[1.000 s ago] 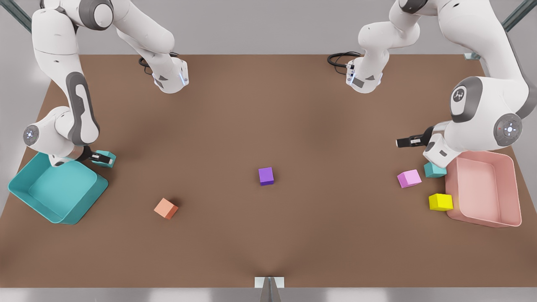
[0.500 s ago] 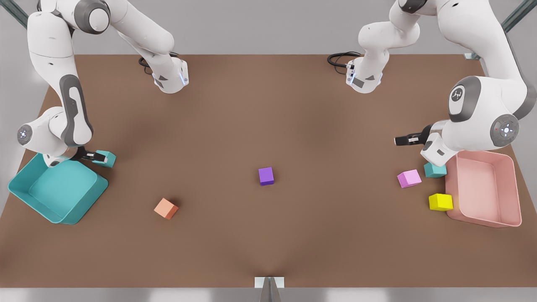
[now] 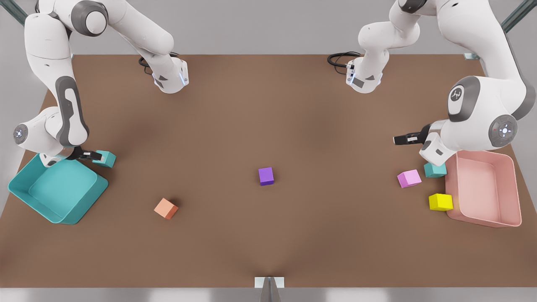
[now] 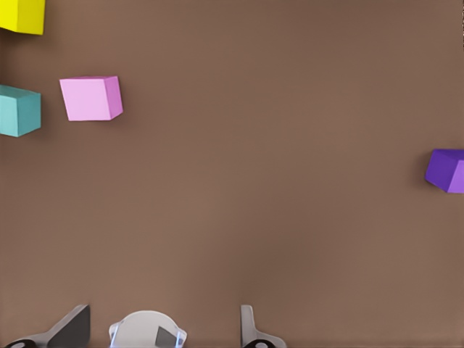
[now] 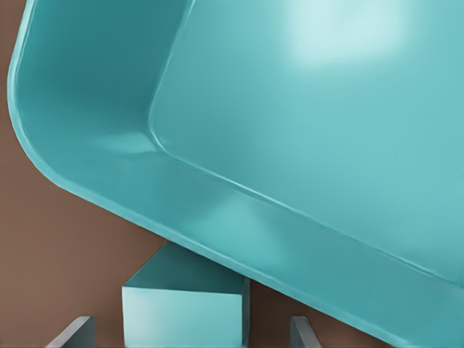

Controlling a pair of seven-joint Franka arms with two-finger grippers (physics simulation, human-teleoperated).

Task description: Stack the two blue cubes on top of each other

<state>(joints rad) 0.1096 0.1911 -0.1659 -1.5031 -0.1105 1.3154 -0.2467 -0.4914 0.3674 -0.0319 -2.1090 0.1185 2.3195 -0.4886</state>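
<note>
One blue cube (image 3: 105,158) (image 5: 181,315) rests on the table against the teal bin's far corner at the front view's left. My right gripper (image 3: 97,157) (image 5: 188,330) is low there, open, one finger on each side of this cube with gaps between. The other blue cube (image 3: 434,170) (image 4: 18,110) sits beside the pink bin at the front view's right, partly under the arm. My left gripper (image 3: 397,140) (image 4: 161,326) hovers above the table, a little away from that cube, open and holding nothing.
A teal bin (image 3: 98,188) (image 5: 290,145) lies at the front view's left, a pink bin (image 3: 451,188) at its right. Loose cubes: pink (image 3: 409,178) (image 4: 90,98), yellow (image 3: 440,202) (image 4: 22,14), purple (image 3: 266,175) (image 4: 446,170), orange (image 3: 165,208).
The right arm has drawn back slightly toward the front view's left; its cube stays put. The left gripper has crept a little up and leftward in the front view.
</note>
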